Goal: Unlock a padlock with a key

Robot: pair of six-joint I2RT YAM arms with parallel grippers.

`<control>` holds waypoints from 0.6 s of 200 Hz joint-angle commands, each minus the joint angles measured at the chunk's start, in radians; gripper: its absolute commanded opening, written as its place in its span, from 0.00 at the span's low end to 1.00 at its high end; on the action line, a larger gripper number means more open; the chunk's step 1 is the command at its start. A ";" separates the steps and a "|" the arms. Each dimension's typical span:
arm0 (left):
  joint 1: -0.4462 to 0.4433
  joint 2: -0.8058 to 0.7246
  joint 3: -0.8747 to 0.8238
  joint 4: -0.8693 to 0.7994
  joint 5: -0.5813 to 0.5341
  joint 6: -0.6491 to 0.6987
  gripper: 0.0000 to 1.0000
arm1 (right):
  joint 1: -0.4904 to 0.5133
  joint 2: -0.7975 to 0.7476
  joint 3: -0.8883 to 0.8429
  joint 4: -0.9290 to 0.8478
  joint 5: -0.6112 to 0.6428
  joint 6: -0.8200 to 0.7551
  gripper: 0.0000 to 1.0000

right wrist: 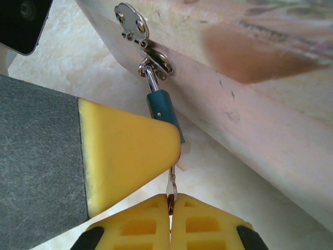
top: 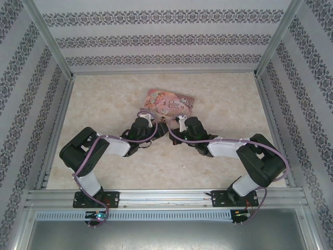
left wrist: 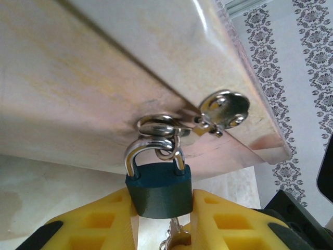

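Your right gripper (right wrist: 170, 209) has its jaws squeezed on the tiny key (right wrist: 171, 183), aiming it up at the bottom of the blue padlock (right wrist: 162, 107). Your left gripper (left wrist: 161, 205) has its jaws clamped on the padlock's body so it cannot wobble, and behind it the shackle (left wrist: 136, 153) hooks through the ring (left wrist: 156, 125) on the pink tin (right wrist: 270, 120).

I see a pink illustrated rectangular tin (top: 171, 100) lying on the beige marbled tabletop (top: 104, 101), with grey-patterned striped wallpaper walls (top: 156, 31) around it.
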 commanded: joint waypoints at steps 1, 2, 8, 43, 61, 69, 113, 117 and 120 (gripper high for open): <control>-0.059 0.002 0.004 0.029 0.201 -0.007 0.29 | -0.008 0.003 0.067 0.331 0.027 -0.019 0.00; -0.059 0.002 0.004 0.029 0.202 -0.007 0.29 | -0.008 0.003 0.067 0.331 0.027 -0.019 0.00; -0.058 0.002 0.003 0.029 0.203 -0.007 0.29 | -0.009 0.003 0.068 0.334 0.029 -0.023 0.00; -0.058 0.001 0.000 0.027 0.201 -0.007 0.28 | -0.023 -0.004 0.084 0.265 0.022 -0.069 0.00; -0.058 0.006 -0.001 0.029 0.201 -0.007 0.28 | -0.036 -0.015 0.083 0.242 0.011 -0.076 0.00; -0.058 0.006 -0.002 0.031 0.202 -0.010 0.28 | -0.042 -0.018 0.080 0.239 0.005 -0.076 0.00; -0.058 0.006 -0.006 0.033 0.198 -0.011 0.28 | -0.065 -0.038 0.087 0.193 -0.028 -0.091 0.00; -0.058 0.006 -0.006 0.035 0.199 -0.012 0.28 | -0.065 -0.040 0.090 0.190 -0.033 -0.092 0.00; -0.058 0.006 -0.007 0.035 0.198 -0.012 0.28 | -0.065 -0.041 0.091 0.186 -0.037 -0.091 0.00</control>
